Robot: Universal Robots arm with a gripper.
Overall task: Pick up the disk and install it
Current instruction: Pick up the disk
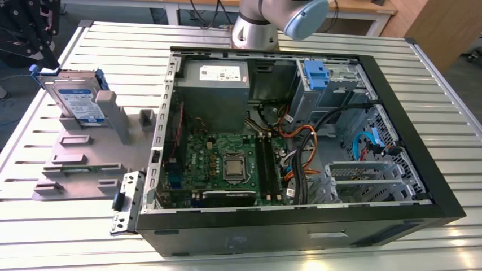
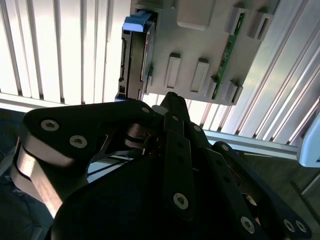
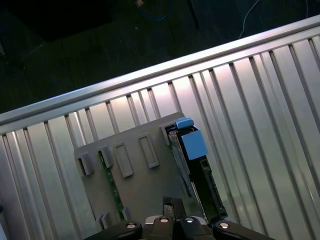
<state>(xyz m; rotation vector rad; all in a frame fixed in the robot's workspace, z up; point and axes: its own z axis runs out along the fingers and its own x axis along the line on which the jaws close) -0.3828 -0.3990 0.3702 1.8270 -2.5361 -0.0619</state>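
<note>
Exterior view: black open computer case (image 1: 301,231) lies on its side on the ribbed aluminium tabletop (image 1: 75,248). Inside it I see a green motherboard (image 1: 226,164), a grey power supply box (image 1: 214,84) and a blue plastic bracket (image 1: 316,73) on the grey drive bay at the far corner, with cables bunched just below it. The silver arm base (image 1: 256,28) stands behind the case.

Both wrist views look down on the grey plastic fixture (image 3: 135,185) (image 2: 200,40), which the exterior view puts to the left of the case. They also pick up a thin green circuit strip (image 3: 111,185) (image 2: 231,42) slotted on edge.

The disk (image 1: 79,99) stands upright in a slot at the fixture's far corner. From the exterior view I read a silver face, a white-and-blue label and a blue carrier around it. From the wrist views it is edge-on, dark, with the blue tab uppermost (image 3: 192,145) (image 2: 134,55).

The black gripper (image 3: 169,201) (image 2: 171,97) has its fingers drawn together on nothing. It hangs over the fixture just beside the disk, apart from it.

Room: bare tabletop lies on the disk's outer side, with the tabletop's edge and dark floor near. A grey fixture post sits just beside its inner face. The case wall is well apart from it.
</note>
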